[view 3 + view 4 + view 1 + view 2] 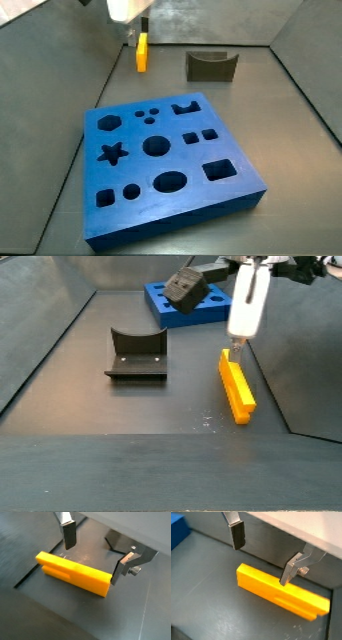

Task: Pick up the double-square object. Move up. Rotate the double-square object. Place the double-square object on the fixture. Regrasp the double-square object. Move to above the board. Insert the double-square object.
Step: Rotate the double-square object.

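yellow-orange long flat block (281, 592) lies on the dark grey floor (120, 406). the silver two-finger gripper (261, 557) is wide open right over it, holding nothing. the small dark holder block (136, 354) sits nearby.

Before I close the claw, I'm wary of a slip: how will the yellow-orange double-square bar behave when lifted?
The double-square object looks like solid rigid plastic, so probably stiff and light. Its flat faces lying on the floor suggest no rolling. The open claw hovers above it off-centre, so it may tilt; its smooth surface could slip.
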